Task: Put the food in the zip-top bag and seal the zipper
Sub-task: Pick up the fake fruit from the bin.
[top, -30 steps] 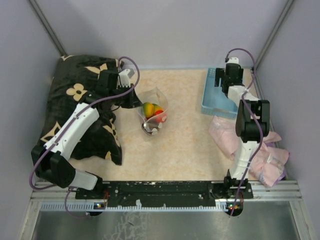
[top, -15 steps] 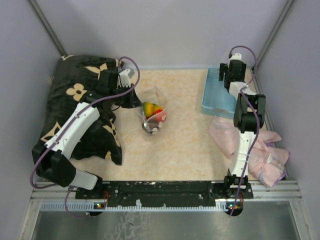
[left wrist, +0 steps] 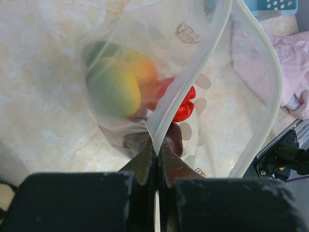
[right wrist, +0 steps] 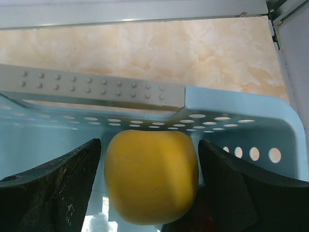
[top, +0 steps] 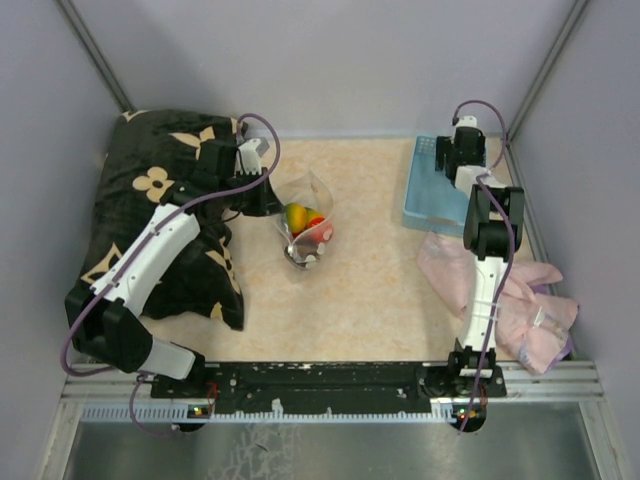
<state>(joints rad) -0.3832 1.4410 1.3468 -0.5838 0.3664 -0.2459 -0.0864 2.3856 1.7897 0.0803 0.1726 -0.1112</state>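
zip-top bag [top: 308, 205]: sat near the middle of the surface [top: 380, 270], mouth gaping, just beside the black floral pillow [top: 150, 180]. carried some of the food [left wrist: 116, 87] inside: green-yellow, orange, red and one dark piece. left tool [left wrist: 157, 154]: pressed together on the zipper [left wrist: 195, 79] strip at the corner of the mouth. right tool [right wrist: 149, 188]: hung in the light blue basket [right wrist: 241, 104] at the far right, fingers apart on either side of a yellow fruit [right wrist: 151, 164] lying there, close to its flanks; could not tell whether touching. pink cloth [top: 520, 300]: lay on the near side of the basket.
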